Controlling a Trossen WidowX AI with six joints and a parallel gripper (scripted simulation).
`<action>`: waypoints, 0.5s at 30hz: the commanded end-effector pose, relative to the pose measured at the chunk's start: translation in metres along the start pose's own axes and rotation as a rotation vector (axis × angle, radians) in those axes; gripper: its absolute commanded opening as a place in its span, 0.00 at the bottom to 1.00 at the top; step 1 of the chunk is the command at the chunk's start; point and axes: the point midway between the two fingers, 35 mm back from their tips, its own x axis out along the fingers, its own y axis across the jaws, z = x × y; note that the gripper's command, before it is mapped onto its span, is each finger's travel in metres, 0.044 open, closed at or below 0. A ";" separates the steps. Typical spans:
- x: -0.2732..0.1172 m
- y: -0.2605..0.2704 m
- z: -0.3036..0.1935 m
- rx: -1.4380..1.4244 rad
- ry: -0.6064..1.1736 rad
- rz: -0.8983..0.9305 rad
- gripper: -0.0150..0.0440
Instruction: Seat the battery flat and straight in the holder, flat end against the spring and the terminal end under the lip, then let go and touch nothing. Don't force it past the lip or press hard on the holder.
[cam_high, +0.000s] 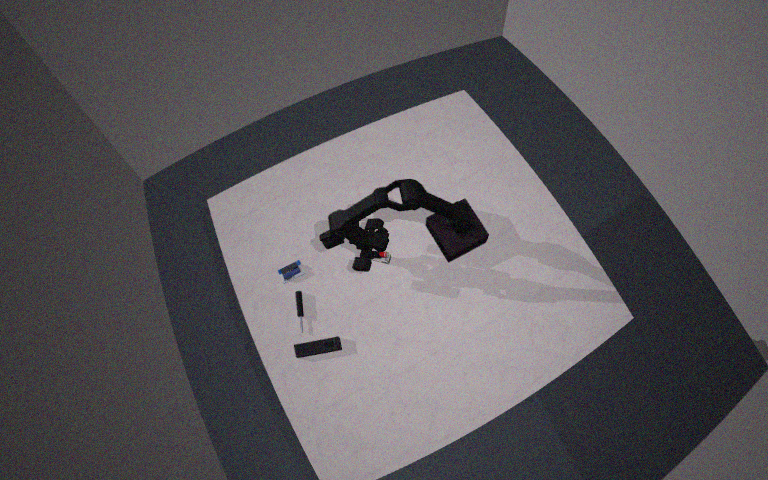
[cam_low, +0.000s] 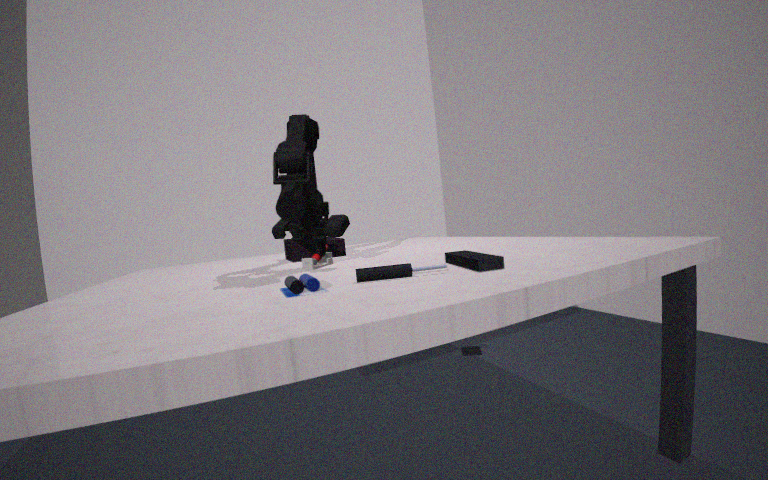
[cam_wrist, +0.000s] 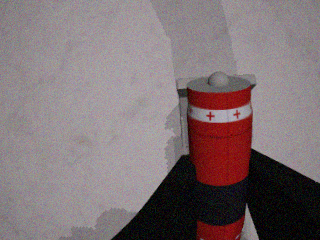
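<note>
The gripper's black fingers gripped the red battery (cam_wrist: 220, 150) between them, one at its seven o'clock, the other at its four. Its terminal end pointed to twelve o'clock, and the pale holder (cam_wrist: 183, 125) showed partly behind it, an edge emerging toward ten.

the battery (cam_high: 382, 254) (cam_low: 316, 257) (cam_wrist: 221, 155) is bright red, ringed by a white band printed with small red plus signs and, lower down, by a dark, nearly black band, with a grey end disc and a paler grey knob. the holder (cam_high: 387, 259) (cam_low: 308, 263) (cam_wrist: 183, 122) is pale grey, the gripper (cam_wrist: 216, 163) black, and the surface (cam_high: 453, 350) (cam_low: 169, 333) (cam_wrist: 80, 110) whitish with faint, mottled grey streaks. the screwdriver (cam_high: 299, 303) (cam_low: 384, 272) has a black handle and a pale blue-grey shaft, the oblong block (cam_high: 317, 346) (cam_low: 474, 260) is plain black, and the small two-cylinder piece (cam_high: 290, 270) (cam_low: 309, 282) mixes bright blue, deep blue and blackish grey.
</note>
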 end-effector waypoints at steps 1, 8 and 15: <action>-0.001 -0.001 -0.001 -0.005 -0.008 -0.006 0.36; -0.002 -0.001 -0.005 -0.006 -0.008 -0.001 0.36; -0.003 -0.001 -0.009 -0.006 -0.007 0.002 0.36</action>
